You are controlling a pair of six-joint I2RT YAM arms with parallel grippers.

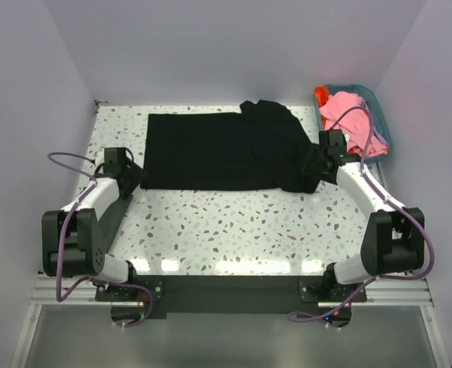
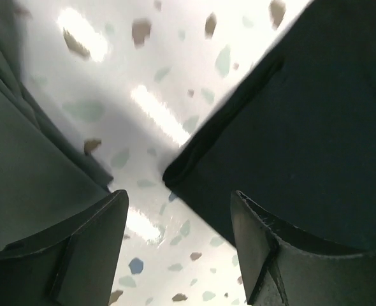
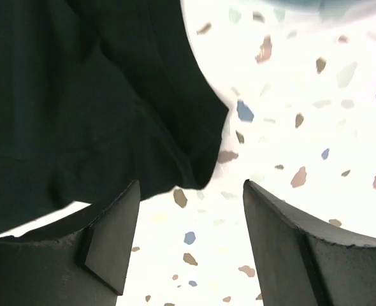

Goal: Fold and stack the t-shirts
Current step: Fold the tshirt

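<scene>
Left gripper: your left gripper (image 2: 178,199) sits at the near-left corner of the black t-shirt, low over the worktop. Its jaws stand wide apart and grip nothing. In the left wrist view you see the shirt's hemmed corner lying just ahead of the gap, nearer the right-hand finger.
Black t-shirt: the black t-shirt (image 1: 218,149) lies spread across the back half of the worktop. Its left part is flat with straight edges, and its right end is bunched and rumpled.
Worktop: the speckled worktop (image 1: 234,222) carries the shirt.
Right gripper: your right gripper (image 3: 191,188) is at the rumpled right end of the shirt. Its jaws are also wide apart and you hold nothing. A rounded fold of black cloth lies just ahead of the left-hand finger, with bare worktop between the fingers.
Basket: the teal basket (image 1: 381,126) stands at the far right corner, just beyond your right gripper.
Other t-shirts: a pink t-shirt (image 1: 345,111) and an orange-red t-shirt (image 1: 321,95) lie crumpled in the basket.
</scene>
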